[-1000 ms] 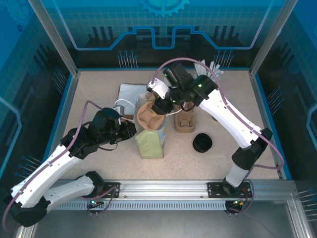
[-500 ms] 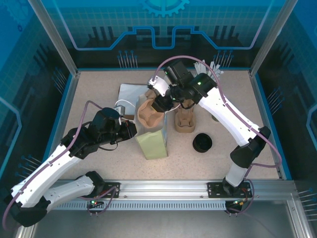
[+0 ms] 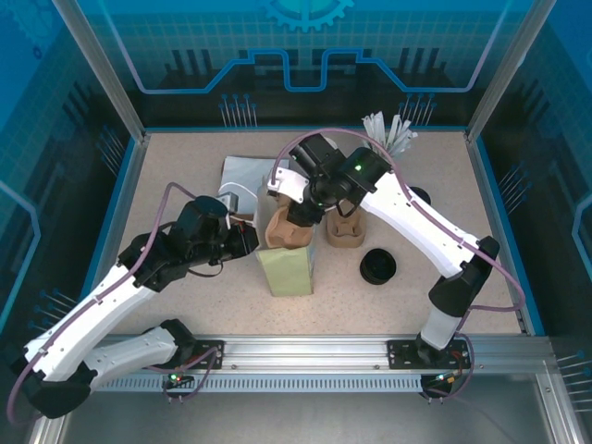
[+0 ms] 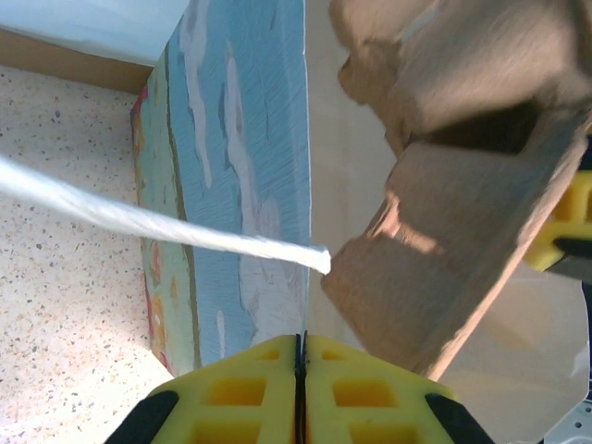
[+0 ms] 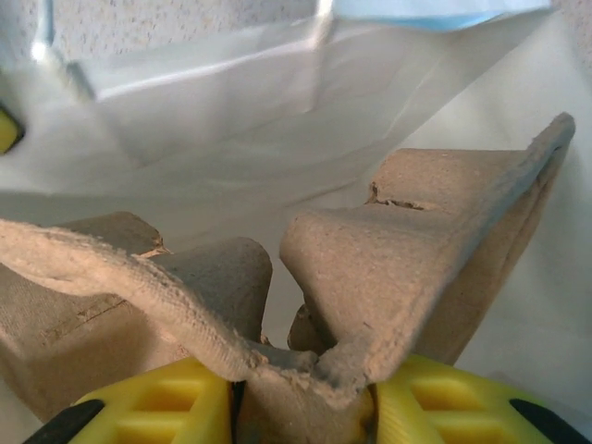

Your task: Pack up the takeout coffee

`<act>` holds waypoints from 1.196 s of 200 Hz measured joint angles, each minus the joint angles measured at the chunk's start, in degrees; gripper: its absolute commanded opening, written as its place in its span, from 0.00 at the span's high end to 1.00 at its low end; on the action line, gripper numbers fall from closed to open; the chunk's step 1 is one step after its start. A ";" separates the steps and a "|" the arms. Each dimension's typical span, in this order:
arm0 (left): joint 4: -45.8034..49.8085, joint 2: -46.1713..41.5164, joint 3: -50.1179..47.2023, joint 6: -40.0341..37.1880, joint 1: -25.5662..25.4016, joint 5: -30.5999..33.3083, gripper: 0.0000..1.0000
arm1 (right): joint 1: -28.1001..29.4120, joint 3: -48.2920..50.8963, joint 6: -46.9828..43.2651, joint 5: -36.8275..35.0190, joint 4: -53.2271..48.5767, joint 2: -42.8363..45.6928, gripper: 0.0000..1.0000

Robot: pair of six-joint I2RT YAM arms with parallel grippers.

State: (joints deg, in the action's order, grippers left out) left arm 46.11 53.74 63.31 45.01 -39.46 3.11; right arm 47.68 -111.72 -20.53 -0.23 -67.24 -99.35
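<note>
My right gripper (image 3: 298, 208) (image 5: 301, 400) is shut on the middle ridge of a brown pulp cup carrier (image 3: 283, 233) (image 5: 407, 268) and holds it down inside the open top of a standing paper bag (image 3: 289, 270). The bag's white inside (image 5: 231, 120) surrounds the carrier. My left gripper (image 3: 248, 242) (image 4: 301, 350) is shut on the bag's thin upper edge; its blue printed outside (image 4: 240, 176) and white cord handle (image 4: 139, 220) are to the left, the carrier (image 4: 462, 194) to the right. The takeout coffee is hidden.
More brown carriers (image 3: 344, 229) stand stacked just right of the bag. A black lid (image 3: 377, 266) lies in front of them. A cup of white-wrapped sticks (image 3: 388, 129) stands at the back right, and a flat pale bag (image 3: 242, 174) lies behind the left gripper.
The right gripper has gone down, sinking the carrier from above the bag's mouth into the bag. The left gripper has kept its hold on the bag's edge.
</note>
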 measured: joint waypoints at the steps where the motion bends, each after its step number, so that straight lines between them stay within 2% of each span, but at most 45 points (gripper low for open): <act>1: -0.02 0.04 0.07 -0.02 0.00 0.00 0.90 | 0.04 -0.02 -0.09 -0.11 -0.15 0.00 0.64; 39: -0.22 1.42 2.01 -0.70 0.00 -0.33 0.90 | 1.60 -0.76 -0.52 -3.06 -4.44 -0.50 0.64; 108: -0.68 1.88 2.23 -1.44 -0.02 -1.97 0.90 | 1.90 -3.89 0.22 -6.36 -9.81 -6.78 0.63; 239: -1.38 0.96 2.23 -1.46 -0.02 -1.90 0.91 | 1.95 -1.44 0.26 -6.91 -11.17 -10.88 0.63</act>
State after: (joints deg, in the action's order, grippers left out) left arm 44.73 54.70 65.54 43.55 -39.48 1.21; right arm 49.63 -113.16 -20.27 -7.14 -78.41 -110.24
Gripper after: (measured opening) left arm 0.090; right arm 0.375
